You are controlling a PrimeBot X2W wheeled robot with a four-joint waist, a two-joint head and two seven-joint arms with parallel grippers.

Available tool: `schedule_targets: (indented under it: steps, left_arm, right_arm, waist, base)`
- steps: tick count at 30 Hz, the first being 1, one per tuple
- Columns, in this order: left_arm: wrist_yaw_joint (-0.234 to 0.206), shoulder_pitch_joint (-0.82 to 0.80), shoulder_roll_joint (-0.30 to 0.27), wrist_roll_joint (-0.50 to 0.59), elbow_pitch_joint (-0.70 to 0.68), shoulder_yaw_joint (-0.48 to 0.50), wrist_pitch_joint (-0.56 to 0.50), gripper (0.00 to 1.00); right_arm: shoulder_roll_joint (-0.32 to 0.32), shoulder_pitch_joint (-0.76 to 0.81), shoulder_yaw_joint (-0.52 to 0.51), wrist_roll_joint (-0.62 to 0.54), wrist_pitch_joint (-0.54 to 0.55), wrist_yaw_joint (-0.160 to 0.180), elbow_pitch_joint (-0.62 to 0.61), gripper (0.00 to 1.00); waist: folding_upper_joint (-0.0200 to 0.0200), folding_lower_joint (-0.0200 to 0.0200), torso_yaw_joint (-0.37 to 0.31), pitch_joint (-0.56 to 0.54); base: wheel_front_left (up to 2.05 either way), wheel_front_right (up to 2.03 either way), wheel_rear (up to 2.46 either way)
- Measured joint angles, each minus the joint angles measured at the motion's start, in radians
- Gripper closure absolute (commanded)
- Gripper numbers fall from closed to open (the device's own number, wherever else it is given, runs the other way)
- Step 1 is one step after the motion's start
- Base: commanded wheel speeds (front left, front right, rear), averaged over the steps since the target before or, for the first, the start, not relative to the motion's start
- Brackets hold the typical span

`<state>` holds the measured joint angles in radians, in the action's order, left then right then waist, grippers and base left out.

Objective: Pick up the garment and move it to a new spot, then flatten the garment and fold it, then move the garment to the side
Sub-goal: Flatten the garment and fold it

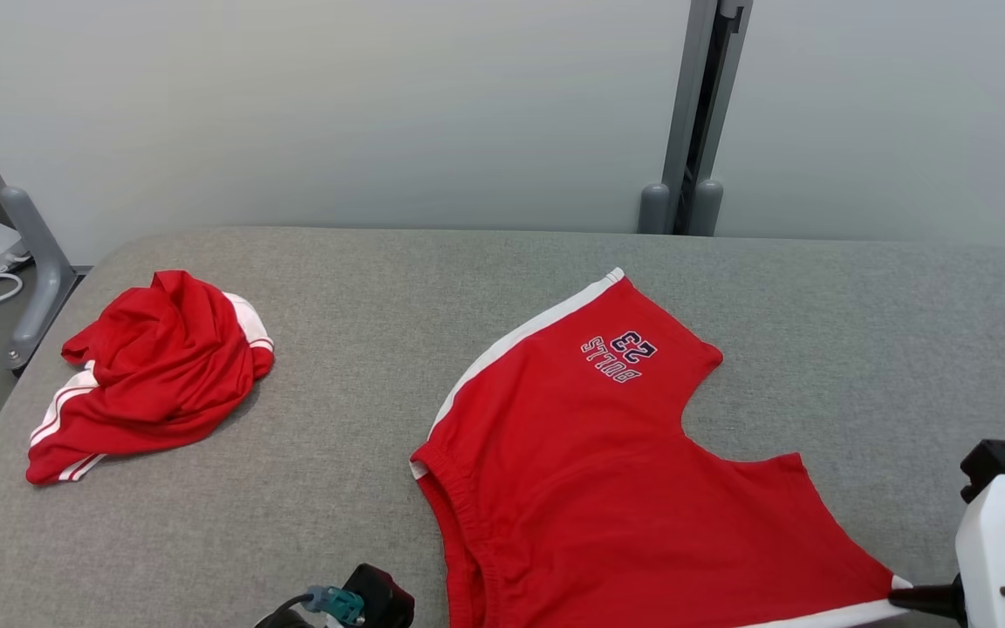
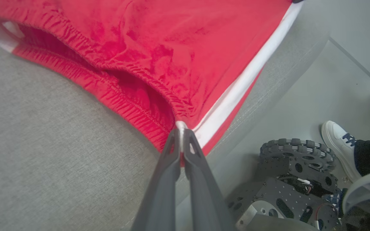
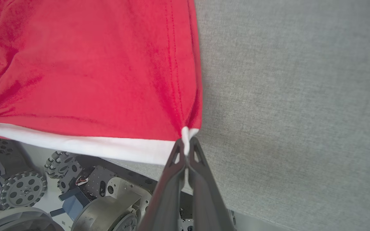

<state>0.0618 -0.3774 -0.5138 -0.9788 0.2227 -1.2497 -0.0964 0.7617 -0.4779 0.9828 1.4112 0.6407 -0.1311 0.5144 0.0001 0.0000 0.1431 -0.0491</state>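
Note:
The garment [image 1: 590, 471] is a pair of red shorts with white side stripes and a "BULLS 23" print, lying spread on the grey table [image 1: 363, 288] right of centre, its near edge at the table's front. In the left wrist view my left gripper [image 2: 181, 126] is shut on the garment [image 2: 159, 48] where the elastic waistband meets the white stripe. My right gripper [image 3: 187, 136] is shut on the garment [image 3: 92, 64] at the white-striped corner of a leg hem; this gripper [image 1: 899, 599] is at the lower right of the head view.
A second red garment [image 1: 153, 375] with white stripes lies crumpled at the table's left. Below the table's front edge are my wheeled base [image 2: 297, 160] and a person's white shoe [image 2: 336, 141]. A grey post [image 1: 694, 113] stands behind the table.

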Motion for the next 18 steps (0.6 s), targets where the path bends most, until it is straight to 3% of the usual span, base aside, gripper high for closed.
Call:
schedule_targets:
  steps: [7,18]
  left_arm:
    - [0.005,0.003,-0.031,-0.034,-0.066,0.035,0.017,1.00]
    - [0.024,-0.013,-0.007,-0.264,-0.091,0.192,0.044,1.00]
  right_arm:
    - [0.020,-0.003,-0.056,0.005,-0.001,0.000,-0.058,1.00]
    - [-0.020,-0.122,-0.172,-0.008,0.007,0.000,-0.033,1.00]
  waist:
    - [0.0000,-0.0001,-0.002,0.020]
    - [0.0000,0.0000,0.016,0.091]
  base:
    - [0.00,0.00,0.00]
    - [0.00,0.00,0.00]
